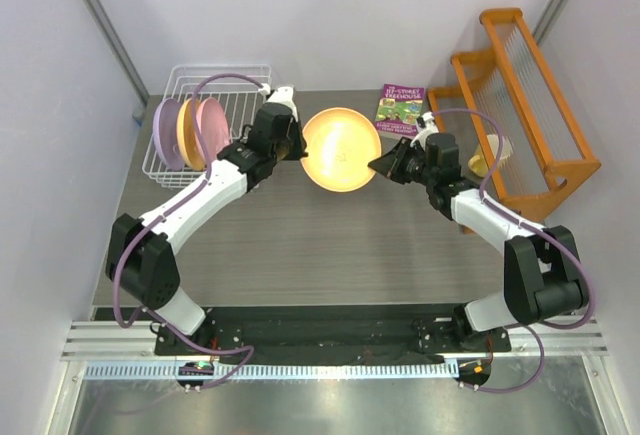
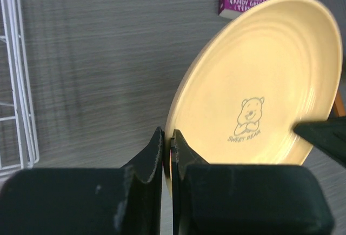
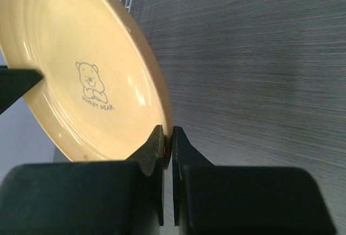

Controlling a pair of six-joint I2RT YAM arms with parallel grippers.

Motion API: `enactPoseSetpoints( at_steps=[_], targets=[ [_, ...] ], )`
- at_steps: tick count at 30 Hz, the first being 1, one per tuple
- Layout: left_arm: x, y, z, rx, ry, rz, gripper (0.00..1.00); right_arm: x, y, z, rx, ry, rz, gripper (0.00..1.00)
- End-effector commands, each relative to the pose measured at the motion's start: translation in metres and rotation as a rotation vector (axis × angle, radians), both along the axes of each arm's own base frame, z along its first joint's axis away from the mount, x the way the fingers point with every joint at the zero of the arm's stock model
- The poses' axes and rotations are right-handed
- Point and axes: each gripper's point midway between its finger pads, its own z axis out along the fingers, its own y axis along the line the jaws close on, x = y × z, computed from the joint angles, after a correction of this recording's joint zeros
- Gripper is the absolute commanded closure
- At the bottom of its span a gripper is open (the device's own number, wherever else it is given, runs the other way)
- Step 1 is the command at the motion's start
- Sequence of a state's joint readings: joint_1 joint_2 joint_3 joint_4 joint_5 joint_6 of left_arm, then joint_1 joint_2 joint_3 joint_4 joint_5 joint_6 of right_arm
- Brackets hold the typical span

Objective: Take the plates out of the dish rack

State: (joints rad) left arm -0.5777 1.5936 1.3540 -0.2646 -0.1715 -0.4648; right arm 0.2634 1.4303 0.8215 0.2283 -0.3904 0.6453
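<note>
Orange-yellow plate (image 1: 340, 148) hangs over the middle of the surface (image 1: 300, 245), left fingers (image 2: 147, 162) and right fingers (image 3: 186, 154) both pinching its rim. Let one side go slowly.

"SWEET BEAR" on the orange-yellow plate (image 2: 259, 73); "STOREY TREEHOUSE" on the purple book (image 1: 401, 110)

White arms (image 1: 200, 195), blk end effectors (image 1: 299, 147) (image 1: 377, 165), purple cables (image 1: 118, 275).

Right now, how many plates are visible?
4. The purple plate, yellow plate and pink plate stand in the dish rack; the left gripper and right gripper hold the fourth plate.
</note>
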Motion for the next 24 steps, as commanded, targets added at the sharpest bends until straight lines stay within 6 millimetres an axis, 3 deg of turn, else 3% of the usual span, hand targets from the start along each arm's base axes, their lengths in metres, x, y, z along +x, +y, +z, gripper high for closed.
enactPoseSetpoints(
  at_steps=[1,3,4,6,7,9,15,21,24],
  targets=[
    [-0.005,-0.006,0.039,-0.104,-0.101,-0.019,0.99,0.005,0.002,0.023,-0.003,-0.082,0.000,0.99],
    [-0.006,0.002,0.044,-0.089,-0.129,0.002,0.79,0.007,-0.006,0.023,-0.037,-0.084,-0.037,0.99],
    [-0.007,0.005,0.042,-0.073,-0.132,0.009,0.56,0.006,-0.010,0.028,-0.049,-0.096,-0.056,0.99],
    [-0.005,0.022,0.042,-0.012,-0.154,0.063,0.36,0.006,-0.022,0.024,-0.105,-0.086,-0.106,0.99],
    [-0.005,0.031,0.038,0.021,-0.155,0.097,0.19,0.006,-0.027,0.026,-0.121,-0.087,-0.119,0.99],
    [-0.007,0.050,0.037,0.084,-0.157,0.161,0.01,0.003,-0.036,0.020,-0.172,-0.048,-0.136,0.99],
    [-0.015,0.121,0.045,0.321,-0.227,0.405,0.01,-0.009,-0.052,-0.022,-0.315,0.120,-0.108,0.99],
    [-0.019,0.155,0.050,0.449,-0.249,0.491,0.01,-0.011,-0.051,-0.069,-0.358,0.265,-0.073,0.98],
    [-0.016,0.170,0.044,0.472,-0.230,0.515,0.01,-0.007,-0.049,-0.080,-0.356,0.298,-0.064,0.98]
  ],
)
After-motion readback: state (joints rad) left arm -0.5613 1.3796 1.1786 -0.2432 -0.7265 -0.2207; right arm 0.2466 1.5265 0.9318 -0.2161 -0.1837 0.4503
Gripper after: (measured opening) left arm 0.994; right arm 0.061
